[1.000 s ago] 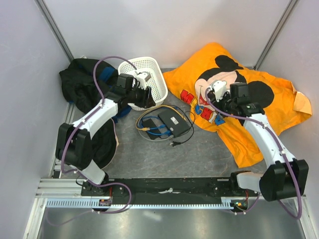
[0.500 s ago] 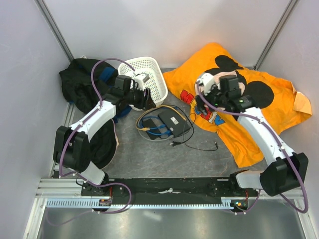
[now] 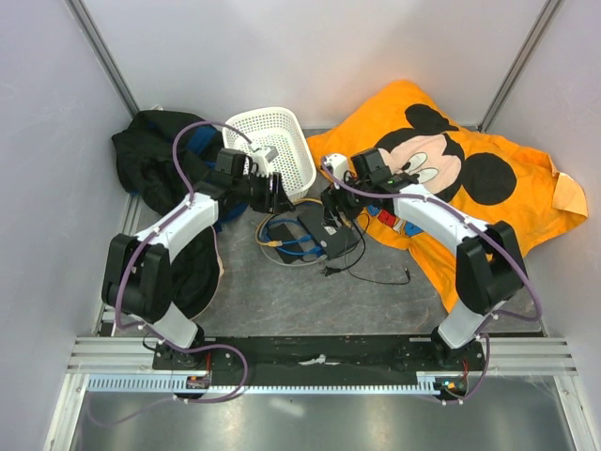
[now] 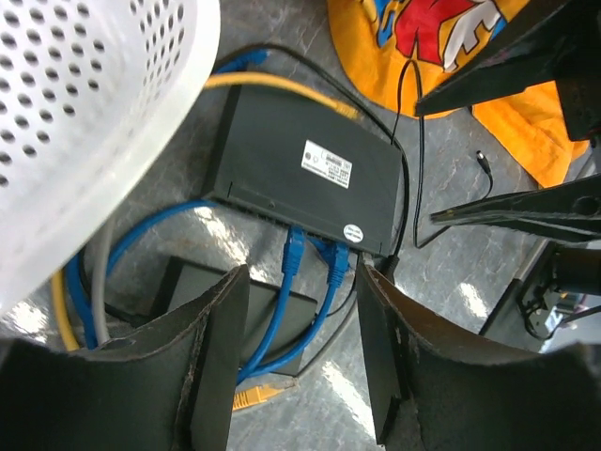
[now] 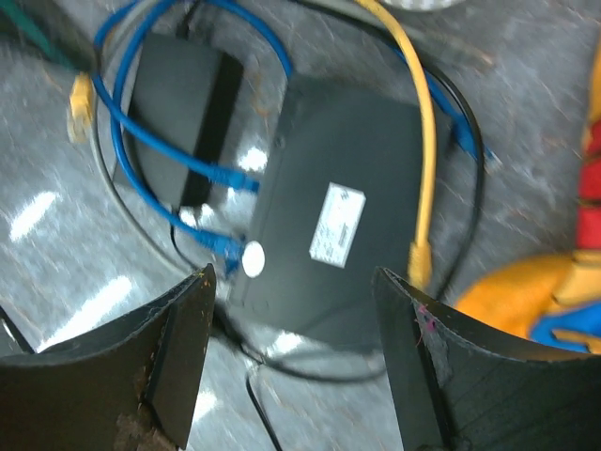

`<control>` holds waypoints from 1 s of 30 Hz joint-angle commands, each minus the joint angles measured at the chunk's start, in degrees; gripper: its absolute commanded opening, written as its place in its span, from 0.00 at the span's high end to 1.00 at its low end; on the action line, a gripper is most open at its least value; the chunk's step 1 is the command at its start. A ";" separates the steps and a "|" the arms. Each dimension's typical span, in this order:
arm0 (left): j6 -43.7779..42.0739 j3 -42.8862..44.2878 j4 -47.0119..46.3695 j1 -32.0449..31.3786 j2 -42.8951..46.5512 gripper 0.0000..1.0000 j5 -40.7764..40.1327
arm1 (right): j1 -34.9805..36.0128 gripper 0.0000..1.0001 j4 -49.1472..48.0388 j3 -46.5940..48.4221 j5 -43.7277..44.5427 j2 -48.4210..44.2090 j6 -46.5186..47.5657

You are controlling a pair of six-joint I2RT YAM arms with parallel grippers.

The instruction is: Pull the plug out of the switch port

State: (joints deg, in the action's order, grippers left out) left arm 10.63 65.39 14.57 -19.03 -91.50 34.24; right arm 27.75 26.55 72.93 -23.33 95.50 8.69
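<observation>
The switch, a flat black box with a white label (image 4: 329, 164), lies on the grey table, and its label also shows in the right wrist view (image 5: 336, 224). Two blue plugs (image 4: 293, 249) sit in ports along its near edge; they show in the right wrist view (image 5: 230, 246) too. A yellow cable (image 5: 423, 141) runs along its other side. My left gripper (image 4: 300, 268) is open, just above and short of the blue plugs. My right gripper (image 5: 293, 277) is open, hovering over the box. In the top view, the left gripper (image 3: 280, 194) and right gripper (image 3: 331, 214) flank the box (image 3: 336, 244).
A smaller black power brick (image 4: 235, 315) lies beside the switch, with a loose yellow plug (image 4: 249, 399) near it. A white basket (image 3: 272, 141) stands behind the left gripper. An orange shirt (image 3: 470, 197) lies to the right, dark clothes (image 3: 155, 155) to the left. A thin black cable (image 3: 380, 277) trails right.
My right arm has swung left from over the orange shirt to above the switch. My left gripper has barely moved. The thin black cable now stretches right.
</observation>
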 commanded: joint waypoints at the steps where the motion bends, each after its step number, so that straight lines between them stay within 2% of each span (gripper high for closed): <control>1: 5.09 -2.45 -3.40 0.22 -1.04 0.43 1.71 | 1.34 0.24 -3.34 3.45 3.02 3.28 -5.17; 5: 7.38 -3.95 -6.04 0.22 -2.71 0.43 2.41 | 2.40 0.18 -4.13 2.75 7.15 6.00 -6.93; 7: 7.73 -4.04 -6.04 0.31 -3.15 0.43 2.15 | 2.49 0.04 -3.87 2.75 8.64 6.53 -7.10; 8: 7.91 -4.04 -5.96 0.31 -3.15 0.43 2.23 | 2.75 0.02 -3.61 2.49 9.18 6.80 -7.11; 17: 8.97 -5.09 -6.39 1.09 -1.49 0.44 0.65 | 5.21 0.02 -2.91 -1.82 11.64 7.24 -4.65; 30: 10.11 -7.47 -7.36 1.45 -0.78 0.44 0.56 | 5.91 0.02 -1.32 0.37 10.76 11.02 -5.43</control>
State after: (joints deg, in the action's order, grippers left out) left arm 18.87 58.39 9.43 -17.96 -94.65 34.57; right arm 33.54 25.12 71.44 -12.51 104.75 4.10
